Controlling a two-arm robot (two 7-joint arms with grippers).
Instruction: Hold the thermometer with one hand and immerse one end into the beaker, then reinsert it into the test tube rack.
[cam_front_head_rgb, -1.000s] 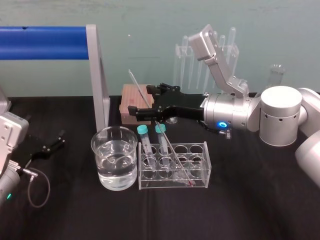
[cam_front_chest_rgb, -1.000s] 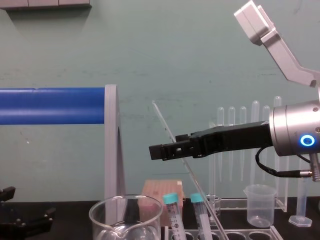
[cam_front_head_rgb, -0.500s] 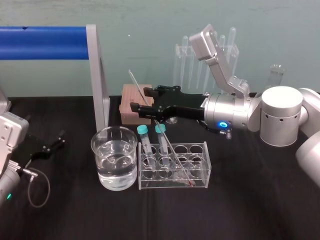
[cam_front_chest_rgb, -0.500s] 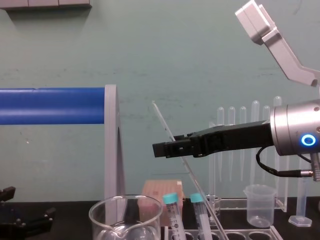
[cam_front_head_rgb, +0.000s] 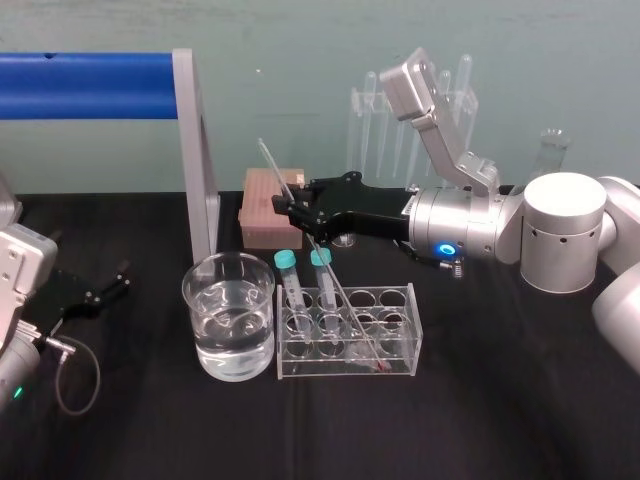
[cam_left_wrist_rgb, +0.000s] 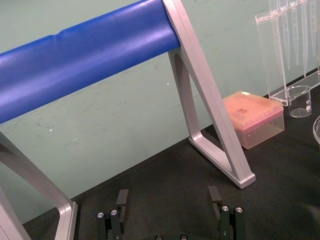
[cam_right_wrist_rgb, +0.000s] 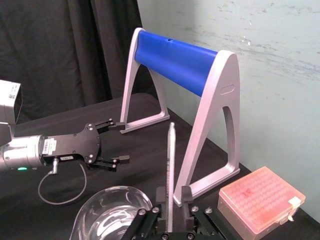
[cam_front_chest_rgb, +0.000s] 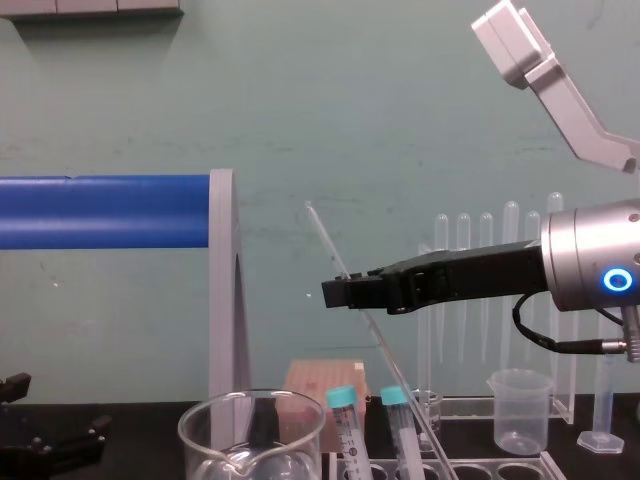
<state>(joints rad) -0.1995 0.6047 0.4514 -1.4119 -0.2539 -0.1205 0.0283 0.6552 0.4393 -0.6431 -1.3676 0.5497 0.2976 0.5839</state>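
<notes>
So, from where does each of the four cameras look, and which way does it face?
Head view: high on the robot, facing forward and down on the beaker, test tube rack and both arms.
Chest view: lower, facing level and forward; right pincer reaches in from the right.
Left wrist view: behind the open left pincer, facing the blue-barred stand.
Right wrist view: behind the right pincer, shut on the thermometer, facing the blue-barred stand.
Shared: head and chest views both show that grasp.

Open air above the beaker (cam_front_head_rgb: 206, 322), grey frame upright (cam_front_head_rgb: 197, 160) just behind, teal-capped tubes (cam_front_head_rgb: 287, 259) of the rack (cam_front_head_rgb: 396, 330) alongside.
</notes>
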